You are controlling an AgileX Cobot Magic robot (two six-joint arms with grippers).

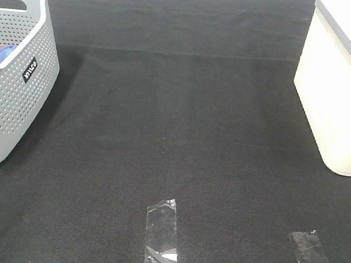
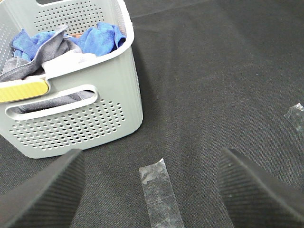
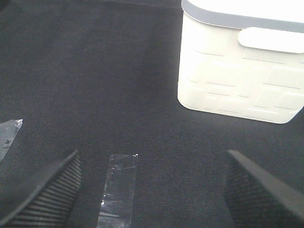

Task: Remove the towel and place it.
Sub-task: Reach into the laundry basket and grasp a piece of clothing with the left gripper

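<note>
The grey-lavender towel (image 2: 53, 46) lies crumpled inside the grey perforated basket (image 2: 90, 126), partly under a bright blue cloth (image 2: 100, 37); a fold of it also shows through the basket's handle slot. In the left wrist view my left gripper (image 2: 152, 159) is open and empty, hovering above the black table a short way in front of the basket. My right gripper (image 3: 152, 159) is also open with nothing between its fingers (image 3: 259, 192), over the table in front of the white bin (image 3: 237, 80). Neither gripper shows in the exterior high view.
The basket (image 1: 13, 92) stands at the left edge of the black cloth table, the white lidded bin (image 1: 338, 102) at the right edge. A yellow item (image 2: 21, 90) and a white item (image 2: 71, 61) rest in the basket. Clear tape strips (image 1: 161, 235) (image 1: 313, 257) mark the table's front.
</note>
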